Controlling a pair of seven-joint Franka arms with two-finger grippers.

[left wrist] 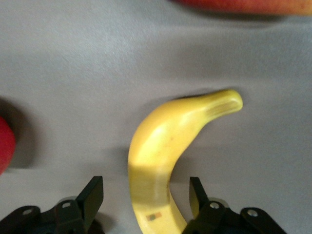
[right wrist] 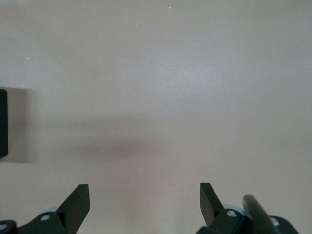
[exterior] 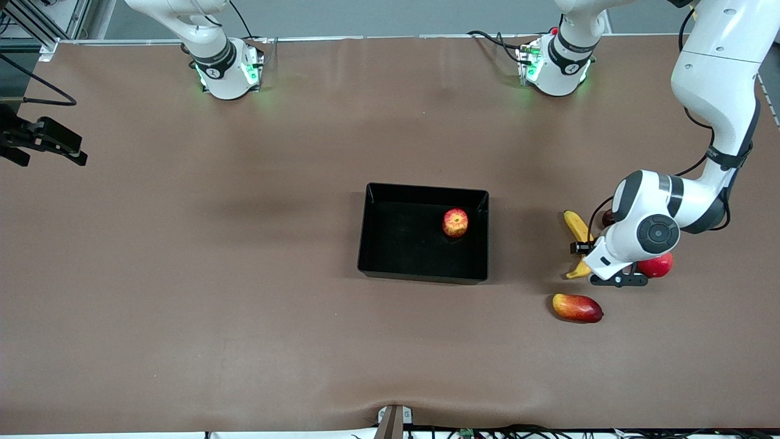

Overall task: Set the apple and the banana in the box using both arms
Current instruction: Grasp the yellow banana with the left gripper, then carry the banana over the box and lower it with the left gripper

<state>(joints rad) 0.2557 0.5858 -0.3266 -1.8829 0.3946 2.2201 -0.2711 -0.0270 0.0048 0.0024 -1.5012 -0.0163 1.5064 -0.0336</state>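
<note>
The apple [exterior: 455, 222], red with yellow streaks, lies inside the black box [exterior: 426, 189], in the corner toward the left arm's end. The yellow banana [exterior: 576, 225] lies on the table beside the box, toward the left arm's end. My left gripper [exterior: 585, 259] is low over the banana's middle and open. In the left wrist view [left wrist: 146, 187] its fingers stand on either side of the banana [left wrist: 165, 141] without touching it. My right gripper [right wrist: 145, 195] is open and empty over bare table at the right arm's end [exterior: 53, 157].
A red-yellow mango-like fruit [exterior: 577, 308] lies nearer to the front camera than the banana. A plain red round fruit [exterior: 658, 265] sits beside the left gripper, partly under the arm. A small dark red thing [exterior: 607, 217] shows by the left wrist. The box's edge shows in the right wrist view [right wrist: 2, 122].
</note>
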